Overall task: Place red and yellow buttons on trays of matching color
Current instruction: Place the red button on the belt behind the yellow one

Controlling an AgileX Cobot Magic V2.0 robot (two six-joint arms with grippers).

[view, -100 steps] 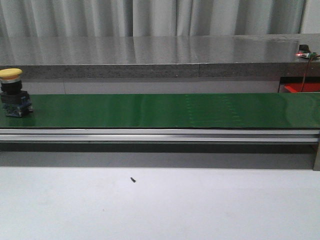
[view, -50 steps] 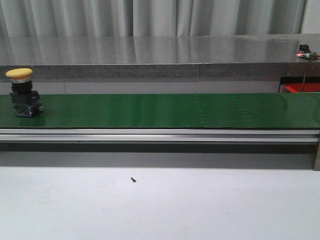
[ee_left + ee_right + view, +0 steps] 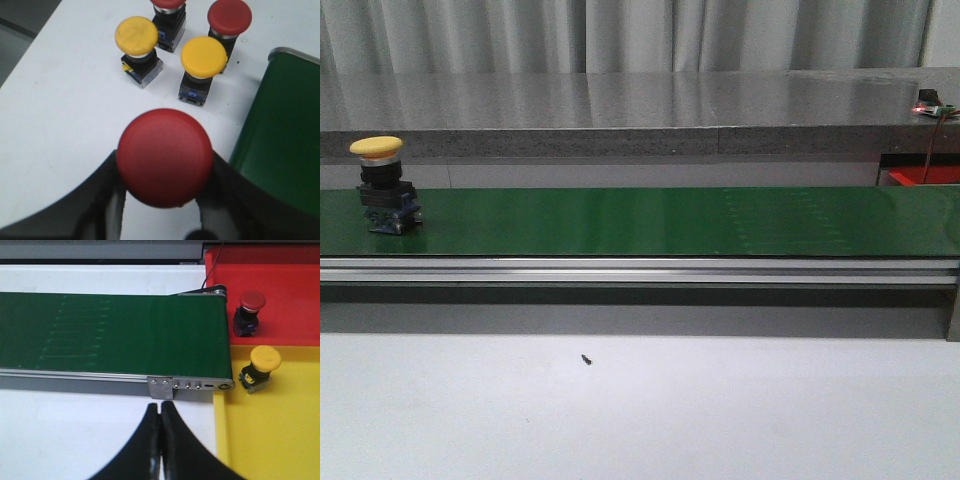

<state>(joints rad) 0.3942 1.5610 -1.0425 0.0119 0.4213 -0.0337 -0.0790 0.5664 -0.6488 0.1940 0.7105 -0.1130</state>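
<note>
A yellow button (image 3: 383, 185) stands upright on the green conveyor belt (image 3: 650, 220) near its left end. In the left wrist view my left gripper (image 3: 162, 172) is shut on a red button (image 3: 165, 156), held above the white table beside the belt's end (image 3: 282, 130). Beyond it stand two yellow buttons (image 3: 136, 36) (image 3: 203, 56) and two red buttons (image 3: 229, 16) (image 3: 168, 4). My right gripper (image 3: 159, 410) is shut and empty over the white table in front of the belt's other end. There, a red button (image 3: 248, 311) sits on the red tray (image 3: 290, 295) and a yellow button (image 3: 261, 367) on the yellow tray (image 3: 275, 425).
The belt's aluminium frame rail (image 3: 640, 270) runs along its front. A grey stone counter (image 3: 620, 110) stands behind the belt. A small dark screw (image 3: 586, 359) lies on the white table. A metal bracket (image 3: 190, 385) ends the belt beside the trays.
The yellow button on the belt has travelled to the right along the belt. Nothing else in the front view has moved except the belt's pale marks.
</note>
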